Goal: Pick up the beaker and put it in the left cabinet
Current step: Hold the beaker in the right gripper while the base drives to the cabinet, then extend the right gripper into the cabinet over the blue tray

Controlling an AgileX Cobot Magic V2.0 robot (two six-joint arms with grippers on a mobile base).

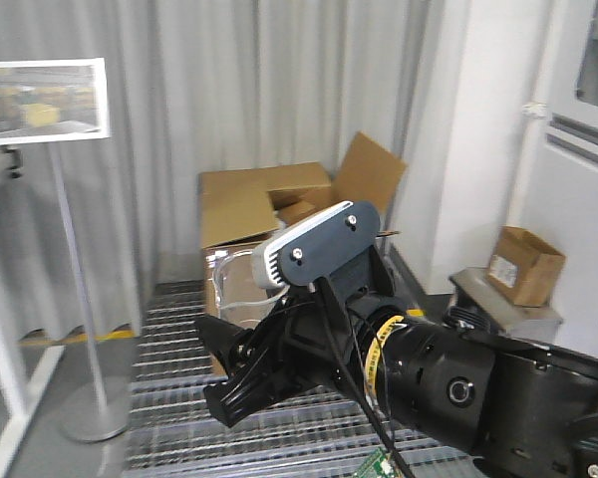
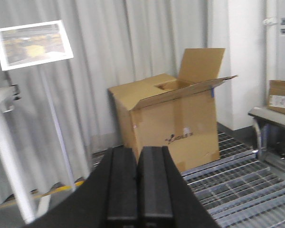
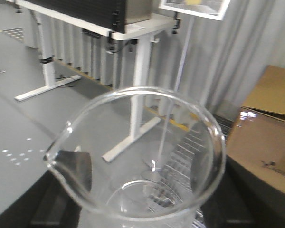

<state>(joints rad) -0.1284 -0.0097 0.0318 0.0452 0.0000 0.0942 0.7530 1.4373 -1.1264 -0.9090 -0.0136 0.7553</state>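
The beaker [image 3: 147,156] is clear glass with a pour spout at its left rim. It fills the right wrist view, held upright between the black fingers [image 3: 61,190] of my right gripper [image 3: 147,204], which is shut on it. In the front view the beaker [image 1: 231,289] shows faintly at the tip of that gripper [image 1: 219,368], in front of a cardboard box. My left gripper [image 2: 137,156] is shut with its fingers pressed together and nothing between them, pointing toward the box. The left cabinet is out of view.
A large open cardboard box [image 1: 269,209] stands on the metal grate floor [image 1: 179,438]; it also shows in the left wrist view [image 2: 171,118]. A sign on a thin pole [image 1: 70,249] stands left. A white-legged table [image 3: 137,71] is beyond the beaker. A small box [image 1: 523,264] sits on a metal stand at right.
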